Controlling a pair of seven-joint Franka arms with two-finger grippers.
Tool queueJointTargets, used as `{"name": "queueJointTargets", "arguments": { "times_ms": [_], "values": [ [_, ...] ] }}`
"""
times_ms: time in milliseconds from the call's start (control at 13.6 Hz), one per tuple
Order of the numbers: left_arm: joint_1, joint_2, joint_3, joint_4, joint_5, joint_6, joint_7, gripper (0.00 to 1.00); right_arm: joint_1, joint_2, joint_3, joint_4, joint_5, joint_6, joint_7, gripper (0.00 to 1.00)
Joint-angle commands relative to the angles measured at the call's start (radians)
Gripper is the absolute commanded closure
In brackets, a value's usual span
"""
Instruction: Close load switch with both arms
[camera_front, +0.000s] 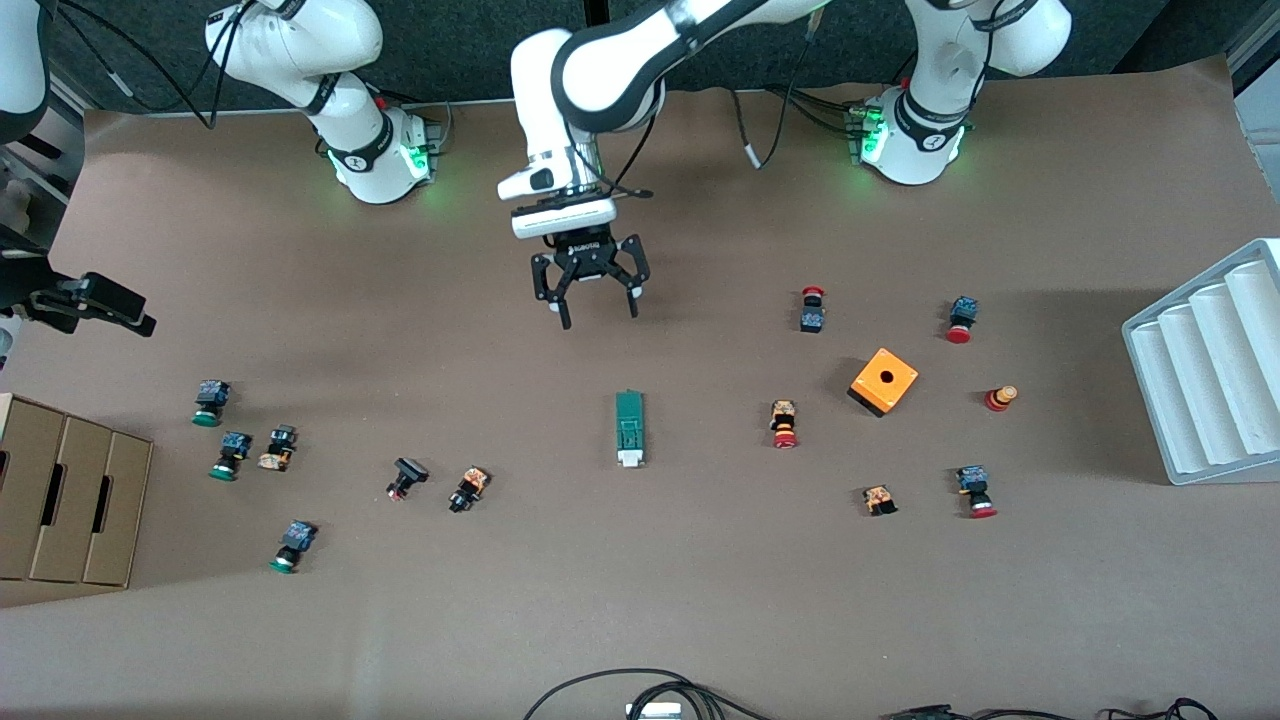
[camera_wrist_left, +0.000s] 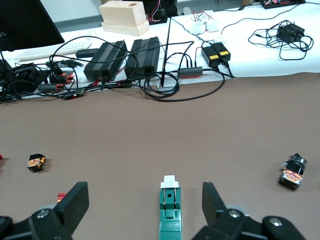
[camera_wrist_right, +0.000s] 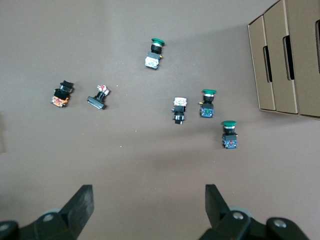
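The load switch (camera_front: 629, 428) is a narrow dark-green block that lies flat in the middle of the table. Its white sliding piece sticks out at the end nearer the front camera. My left gripper (camera_front: 592, 305) is open and empty, over bare table between the arm bases and the switch. In the left wrist view the switch (camera_wrist_left: 169, 212) lies ahead of the open left gripper (camera_wrist_left: 144, 196), closer to one fingertip. My right gripper (camera_front: 130, 312) is open and empty at the right arm's end of the table. The right wrist view shows it (camera_wrist_right: 148, 196) over bare table.
An orange cube with a hole (camera_front: 884, 381) and red-capped push buttons (camera_front: 785, 424) lie toward the left arm's end. Green-capped buttons (camera_front: 209, 402) lie near the cardboard box (camera_front: 60, 495). A white ribbed rack (camera_front: 1210, 370) stands at the left arm's edge. Cables (camera_front: 640, 690) lie along the front edge.
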Motion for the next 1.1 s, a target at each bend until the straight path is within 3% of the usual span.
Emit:
{"name": "queueJointTargets", "arguments": {
  "times_ms": [0, 661, 1028],
  "values": [
    [0.055, -0.090, -0.013, 0.000, -0.128, 0.047, 0.136, 0.00, -0.004, 0.017, 0.003, 0.027, -0.006, 0.002, -0.005, 0.01],
    [0.327, -0.270, -0.005, 0.167, -0.645, 0.050, 0.740, 0.00, -0.001, 0.017, 0.003, 0.027, -0.006, 0.007, -0.005, 0.01],
    [0.467, -0.305, 0.096, 0.210, -0.920, 0.047, 1.158, 0.00, 0.002, 0.017, 0.004, 0.027, -0.006, 0.007, -0.005, 0.01]
  ]
}}
